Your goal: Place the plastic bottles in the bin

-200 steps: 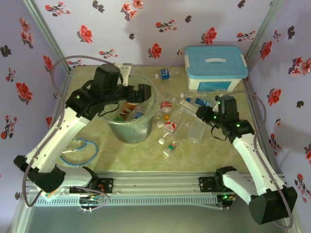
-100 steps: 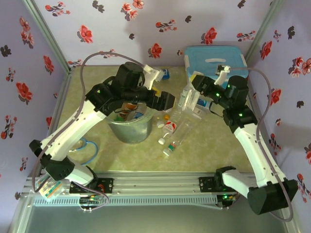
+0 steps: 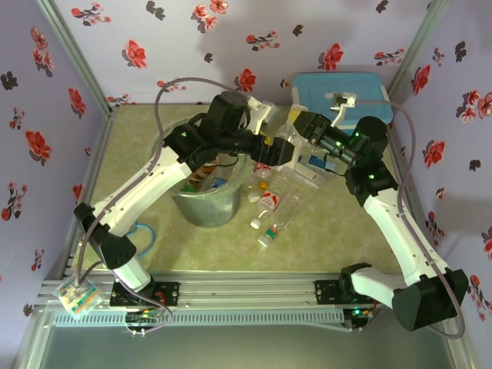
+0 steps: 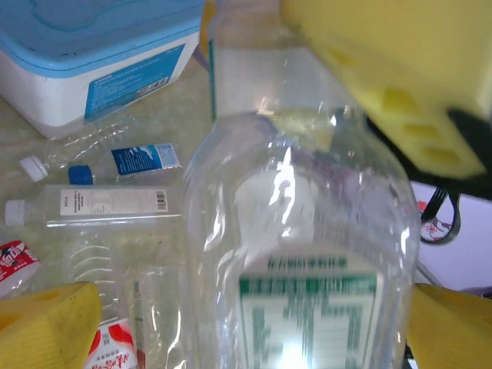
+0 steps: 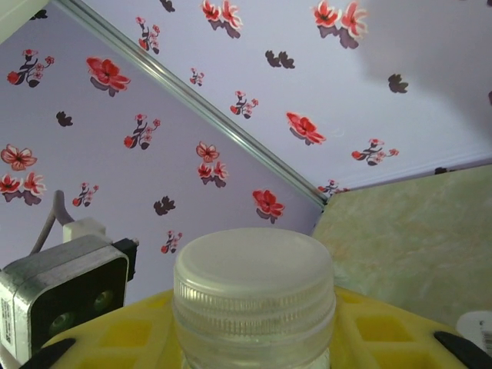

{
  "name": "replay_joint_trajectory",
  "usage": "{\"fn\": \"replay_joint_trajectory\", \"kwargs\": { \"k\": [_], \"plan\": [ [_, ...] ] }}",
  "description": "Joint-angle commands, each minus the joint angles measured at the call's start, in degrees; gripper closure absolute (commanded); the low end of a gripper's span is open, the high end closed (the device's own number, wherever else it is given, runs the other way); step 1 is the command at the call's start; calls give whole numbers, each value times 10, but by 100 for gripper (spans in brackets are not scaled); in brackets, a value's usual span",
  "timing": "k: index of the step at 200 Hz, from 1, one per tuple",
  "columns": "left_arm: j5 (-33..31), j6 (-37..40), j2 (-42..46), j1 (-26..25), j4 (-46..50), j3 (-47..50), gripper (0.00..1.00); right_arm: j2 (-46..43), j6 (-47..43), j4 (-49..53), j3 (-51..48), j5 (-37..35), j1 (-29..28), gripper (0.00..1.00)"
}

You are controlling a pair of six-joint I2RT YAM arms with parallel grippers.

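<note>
Gripping: right hand (image 3: 298, 129) is closed on a clear bottle (image 4: 300, 254), clamped just under its white cap (image 5: 254, 300); its yellow pads show on either side of the neck in the right wrist view.
Left hand (image 3: 278, 154): spread wide; yellow fingertips (image 4: 46, 323) sit in the lower corners of the left wrist view with the clear bottle's body between them. I cannot tell whether they touch it.
Clear bottle: held up at the centre of the overhead frame, just right of the bin and above the loose bottles; a white-and-green printed label on the lower body, too blurred to read.
Bin (image 3: 201, 209): grey bucket, left of centre in the overhead frame; the left arm reaches across its top; bottles inside, with bits of orange and blue showing.
Loose bottles (image 3: 270, 201): a cluster lying on the surface (image 3: 330, 231), right of the bin and below the two hands.
Left wrist view, left side: white-label bottle (image 4: 100, 204) lying flat; blue-label bottle (image 4: 142, 159) just above it; red-label bottle (image 4: 14, 263) at the frame edge.
White box (image 3: 342, 104): light-blue lid, upper right of the overhead frame, beyond the hands.
</note>
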State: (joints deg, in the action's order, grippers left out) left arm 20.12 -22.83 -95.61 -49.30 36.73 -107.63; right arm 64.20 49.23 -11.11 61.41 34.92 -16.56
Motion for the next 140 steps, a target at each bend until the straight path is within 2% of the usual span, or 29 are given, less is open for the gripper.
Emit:
{"fn": "replay_joint_trajectory", "kwargs": {
  "k": [1, 21, 66, 88, 115, 140],
  "plan": [
    [10, -11, -13, -4, -26, -26, 1, 7, 13, -36, -1, 15, -9, 74],
    [7, -13, -18, -4, -33, -27, 7, 10, 16, -43, -5, 11, -13, 74],
    [4, -23, -13, -4, -45, -13, 32, 17, 15, -48, -3, 14, -13, 72],
    [4, -26, -10, -4, -48, -11, 35, 18, 14, -45, -1, 11, -13, 67],
    [4, -30, -10, -3, -48, -10, 40, 18, 10, -37, 2, 3, -13, 54],
    [4, -32, -16, -2, -48, -10, 45, 19, 8, -31, 7, -7, -13, 52]
  ]
}}
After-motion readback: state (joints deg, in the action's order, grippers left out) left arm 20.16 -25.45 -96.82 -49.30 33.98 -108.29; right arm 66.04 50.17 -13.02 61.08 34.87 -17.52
